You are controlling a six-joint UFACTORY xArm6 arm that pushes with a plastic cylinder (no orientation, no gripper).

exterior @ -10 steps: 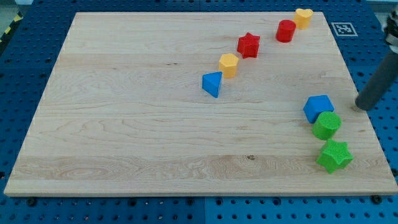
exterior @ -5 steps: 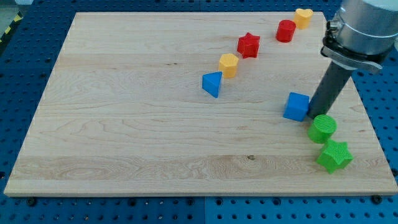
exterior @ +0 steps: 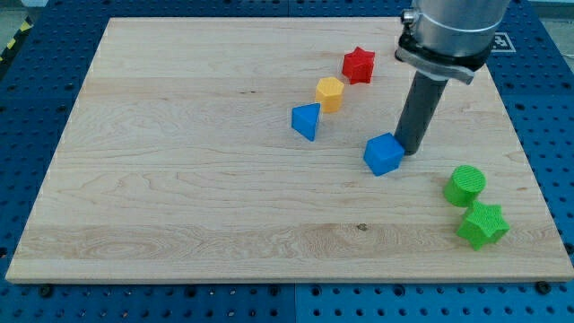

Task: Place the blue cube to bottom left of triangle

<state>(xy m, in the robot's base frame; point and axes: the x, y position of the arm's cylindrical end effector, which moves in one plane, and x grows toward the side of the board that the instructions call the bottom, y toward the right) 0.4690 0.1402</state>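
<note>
The blue cube lies right of the board's middle. My tip touches the cube's right side, with the dark rod rising up and to the right from it. The blue triangle lies to the upper left of the cube, a short gap away.
A yellow block and a red star run up and right from the triangle. A green cylinder and a green star sit near the board's right edge. The arm hides the board's top right corner.
My tip has swept left from the board's right edge, pushing the blue cube left away from the green cylinder. The arm now covers the red cylinder and yellow block at the top right.
</note>
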